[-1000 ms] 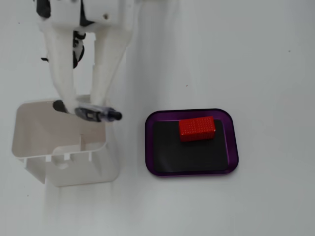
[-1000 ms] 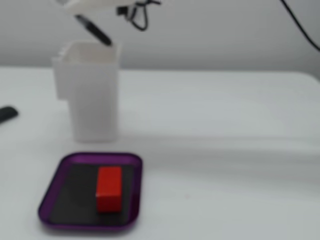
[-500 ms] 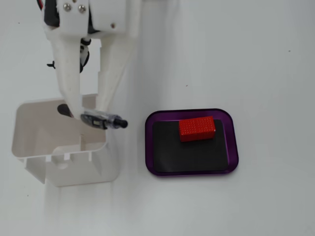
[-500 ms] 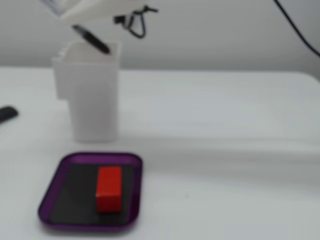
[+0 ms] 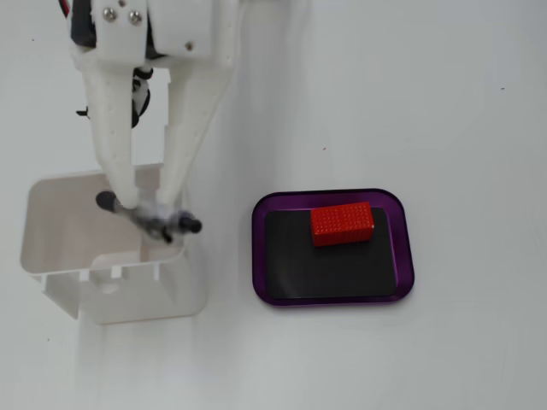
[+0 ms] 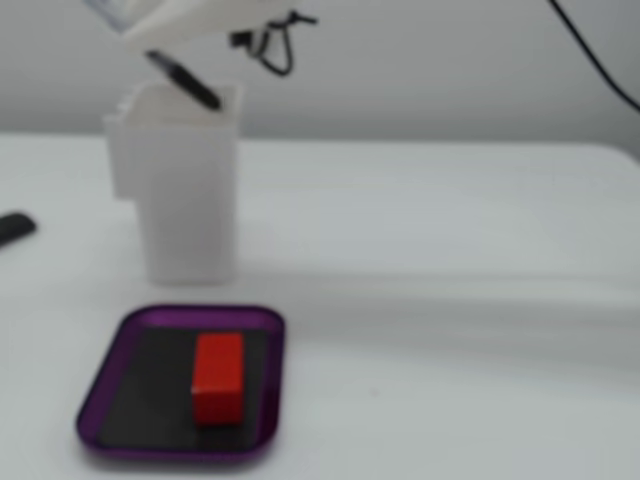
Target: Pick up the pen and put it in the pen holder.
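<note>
Pen: slim, clear-barrelled, black-ended, tilted in gripper.

The white arm reaches down, its gripper fingers nearly together, clamped on something slim.

A red block lies in a purple-rimmed tray on the white table.
</note>
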